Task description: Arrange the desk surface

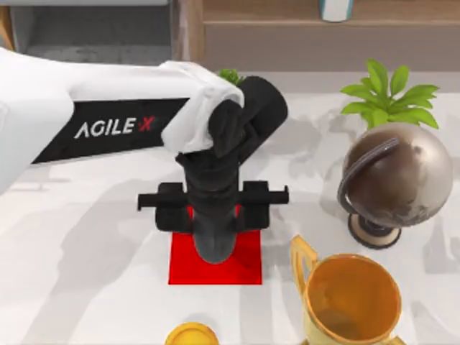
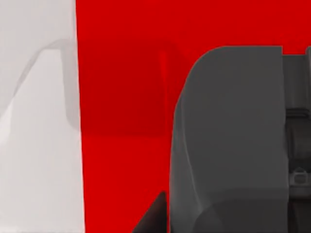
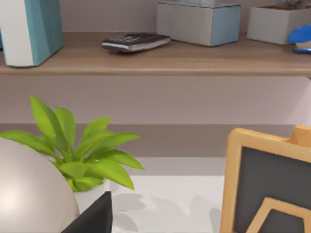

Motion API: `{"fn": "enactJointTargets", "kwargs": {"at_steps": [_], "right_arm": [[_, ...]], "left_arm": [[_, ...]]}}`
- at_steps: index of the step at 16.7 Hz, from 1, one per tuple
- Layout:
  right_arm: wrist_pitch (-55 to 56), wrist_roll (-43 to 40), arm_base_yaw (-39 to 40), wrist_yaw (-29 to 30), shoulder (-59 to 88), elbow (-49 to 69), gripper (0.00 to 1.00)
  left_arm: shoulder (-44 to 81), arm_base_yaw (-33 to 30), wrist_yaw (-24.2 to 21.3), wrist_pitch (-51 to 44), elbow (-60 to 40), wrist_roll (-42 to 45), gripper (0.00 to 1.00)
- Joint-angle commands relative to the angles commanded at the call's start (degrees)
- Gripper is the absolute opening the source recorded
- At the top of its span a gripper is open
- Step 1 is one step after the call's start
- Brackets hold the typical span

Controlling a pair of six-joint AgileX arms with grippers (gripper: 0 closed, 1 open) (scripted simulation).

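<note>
At the bottom edge of the top view, a yellow round object [image 1: 191, 335] and a golden trophy cup [image 1: 350, 300] are seen standing on the table [image 1: 86, 273], the white marbled surface that fills most of the frame. Just above them, at lower centre, a red square mat [image 1: 248, 267] is seen with the left gripper [image 1: 214, 251] lowered onto it, pointing straight down from an arm stretched in from the upper left. Whether its jaws are wide, narrow or holding something cannot be told; in the left wrist view a dark finger [image 2: 228, 141] is seen right over the mat. The arranging is judged unfinished, with several items apparently left to place. Farther right, a globe [image 1: 395, 180] and a potted plant [image 1: 388, 97] are seen, and a wooden shelf [image 1: 287, 32] along the top.
</note>
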State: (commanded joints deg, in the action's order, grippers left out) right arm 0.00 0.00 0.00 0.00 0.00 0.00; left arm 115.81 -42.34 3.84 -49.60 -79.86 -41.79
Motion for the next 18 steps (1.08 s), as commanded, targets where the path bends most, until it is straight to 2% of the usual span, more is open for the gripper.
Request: {"fn": "enactJointTargets", "kwargs": {"at_steps": [18], "right_arm": [[0.0,0.0,0.0,0.0,0.0,0.0,1.00]], "left_arm": [[-1.7,0.4,-0.3,1.3,-1.8,0.2,0.00]]}}
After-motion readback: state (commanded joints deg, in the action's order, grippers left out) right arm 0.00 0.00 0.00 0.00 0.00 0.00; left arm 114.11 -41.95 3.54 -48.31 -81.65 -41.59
